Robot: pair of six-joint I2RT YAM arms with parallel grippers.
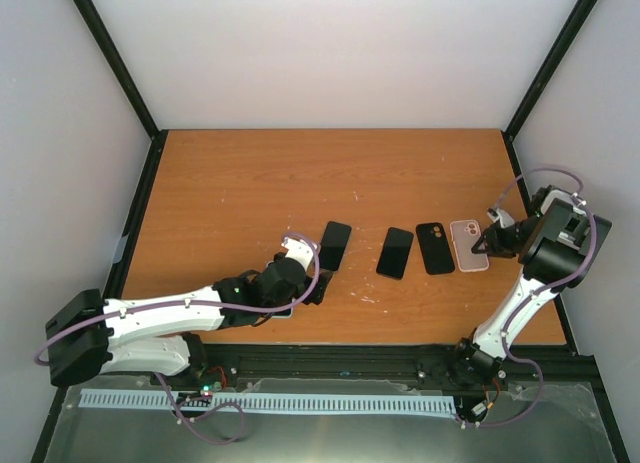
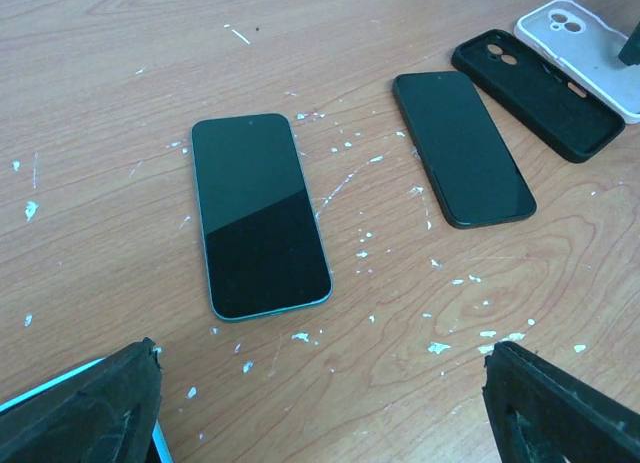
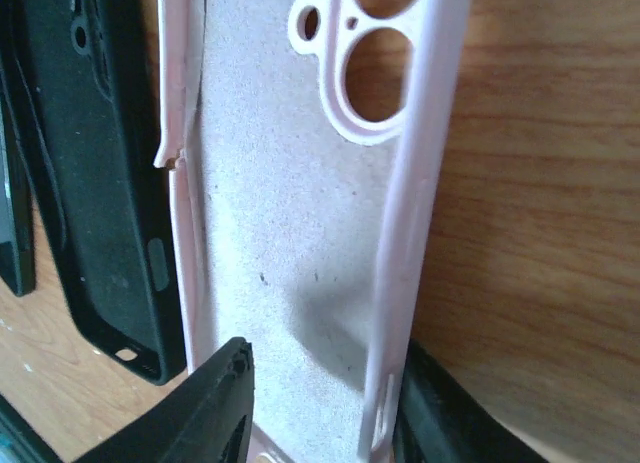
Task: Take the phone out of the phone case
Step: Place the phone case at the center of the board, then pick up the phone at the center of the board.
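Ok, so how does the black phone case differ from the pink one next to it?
The black phone case is dark; the pink phone case is pale with a speckled lining. The black one lies free, while the right gripper has its jaws on either side of the pink one's long wall. Both are empty and lie open side up, side by side.

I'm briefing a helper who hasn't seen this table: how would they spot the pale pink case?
On the wooden table, four flat items lie in a row. The pale pink case is at its right end, beside the black case, with the right hand at it. It alone is light-coloured.
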